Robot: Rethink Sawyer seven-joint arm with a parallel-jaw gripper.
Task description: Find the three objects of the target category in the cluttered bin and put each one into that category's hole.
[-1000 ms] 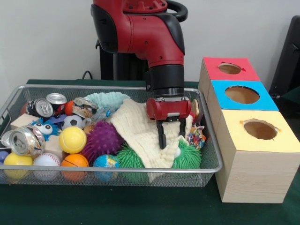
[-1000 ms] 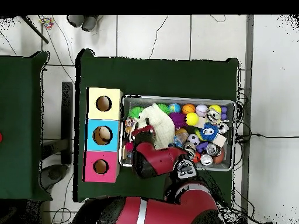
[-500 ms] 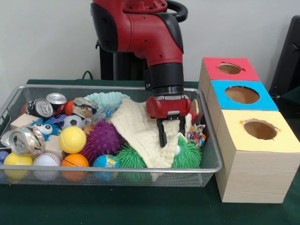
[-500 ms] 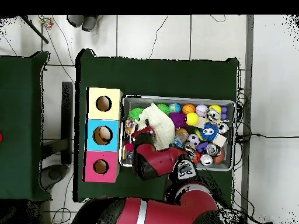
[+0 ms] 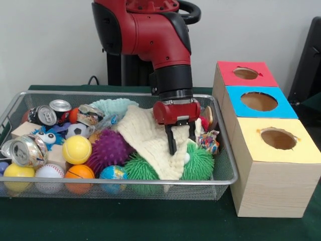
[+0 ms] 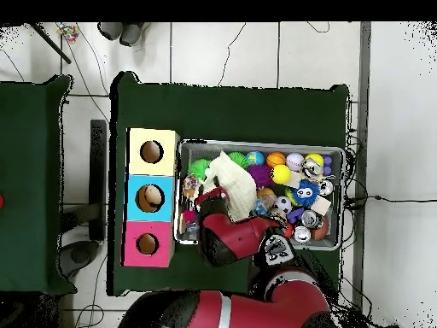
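Wire bin (image 5: 220,176) on green bench (image 5: 150,221). 3 boxes w/ holes beside it: red (image 5: 246,73), blue (image 5: 259,101), yellow (image 5: 279,138). Cans: 4 seen, 1 near front-left (image 5: 24,150), 3 at back (image 5: 50,112). Spiky balls: 2 green (image 5: 200,163), 1 purple (image 5: 109,149). 1 cream knit cloth (image 5: 145,135) draped mid-bin. Arm comes down slanted over bin's box side; tool (image 5: 179,144) points down at a tilt, fingers open at the cloth.
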